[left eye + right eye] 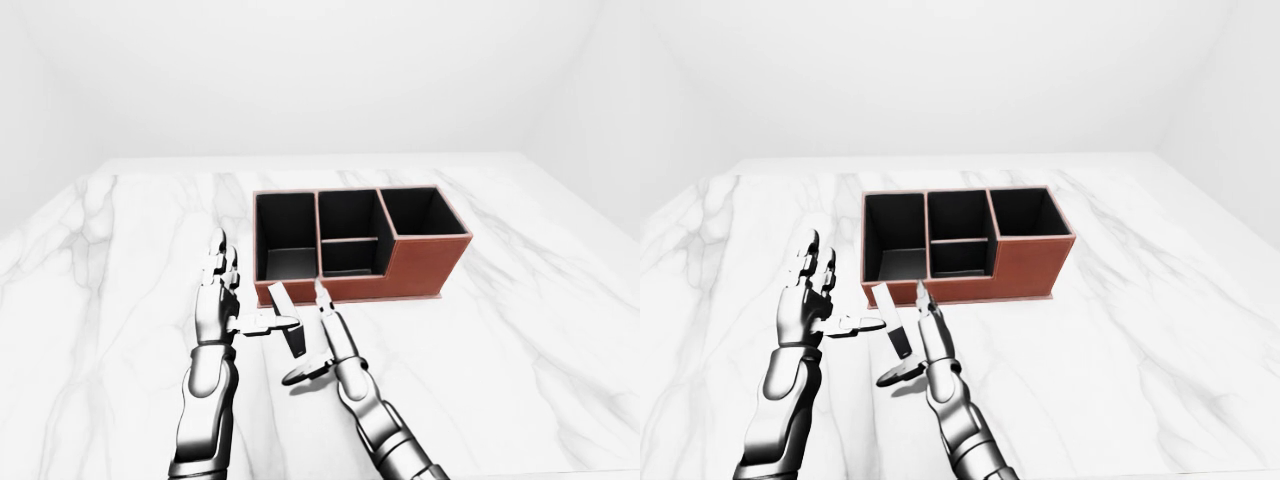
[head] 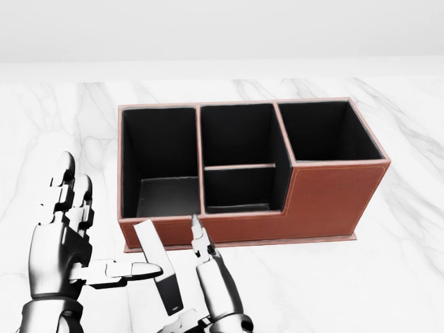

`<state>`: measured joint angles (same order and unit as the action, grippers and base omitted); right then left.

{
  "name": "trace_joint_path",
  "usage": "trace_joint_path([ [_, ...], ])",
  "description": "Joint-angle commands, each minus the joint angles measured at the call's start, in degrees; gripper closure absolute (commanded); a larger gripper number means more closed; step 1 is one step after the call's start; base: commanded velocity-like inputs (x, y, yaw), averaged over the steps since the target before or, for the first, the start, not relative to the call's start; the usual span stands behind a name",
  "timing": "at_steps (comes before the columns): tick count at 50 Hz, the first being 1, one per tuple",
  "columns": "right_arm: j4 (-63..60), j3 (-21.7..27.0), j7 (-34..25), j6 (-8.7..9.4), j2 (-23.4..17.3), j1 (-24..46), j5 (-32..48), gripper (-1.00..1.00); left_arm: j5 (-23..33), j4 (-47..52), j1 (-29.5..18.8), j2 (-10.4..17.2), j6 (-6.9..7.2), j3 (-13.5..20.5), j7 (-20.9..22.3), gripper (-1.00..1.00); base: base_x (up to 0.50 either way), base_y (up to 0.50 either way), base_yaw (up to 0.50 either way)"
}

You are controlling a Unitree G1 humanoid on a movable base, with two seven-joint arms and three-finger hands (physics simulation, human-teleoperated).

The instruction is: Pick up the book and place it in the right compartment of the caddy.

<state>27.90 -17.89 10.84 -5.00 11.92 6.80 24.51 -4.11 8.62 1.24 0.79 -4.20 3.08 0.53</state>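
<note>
A: The hands?
B: Right hand (image 2: 208,288) has fingers spread, with the thin book (image 2: 158,265) standing to its left. Left hand (image 2: 66,239) is wide too, thumb touching the book's left face.
A: And the caddy?
B: Caddy (image 2: 333,198) sits at one o'clock on the marble table (image 2: 388,277), its right compartment (image 2: 322,128) holding nothing.

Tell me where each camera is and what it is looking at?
Left-eye view: sits on the robot's head, looks over the marble table at the caddy; both forearms and hands show.
Head view: also on the head, looks down closer; shows the left hand, right hand and the thin book standing between them.
Right-eye view: on the head, a little to the side; nearly the same picture.
All three share the caddy, book and hands.
</note>
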Motion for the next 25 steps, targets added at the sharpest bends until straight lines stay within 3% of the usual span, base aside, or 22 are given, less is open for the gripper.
trace_joint_path([
  [1,2.81,-0.02,1.51,0.0,1.16,1.5,2.49,-1.0,-1.14,0.24,0.18,-0.15,-0.52,-0.21,0.83,-1.0,0.0,0.0,0.0],
  [12,6.35,1.03,1.33,0.0,2.53,4.27,1.16,-1.0,-1.19,-0.06,0.12,-0.08,-0.69,-0.05,0.99,-1.0,0.0,0.0,0.0],
  [17,8.73,1.54,1.61,0.0,3.34,5.82,0.6,-1.0,-1.26,0.9,0.17,-0.11,0.24,-0.09,0.88,-1.0,0.0,0.0,0.0],
  [22,10.74,1.76,2.32,0.0,4.09,7.07,1.12,-1.0,-1.37,-0.53,-0.07,-0.12,-0.8,0.03,1.08,-1.0,0.0,0.0,0.0],
  [25,12.47,1.95,2.92,0.0,4.39,8.01,1.48,-1.0,-1.4,-0.11,0.02,-0.11,-0.65,-0.02,1.02,-1.0,0.0,0.0,0.0],
])
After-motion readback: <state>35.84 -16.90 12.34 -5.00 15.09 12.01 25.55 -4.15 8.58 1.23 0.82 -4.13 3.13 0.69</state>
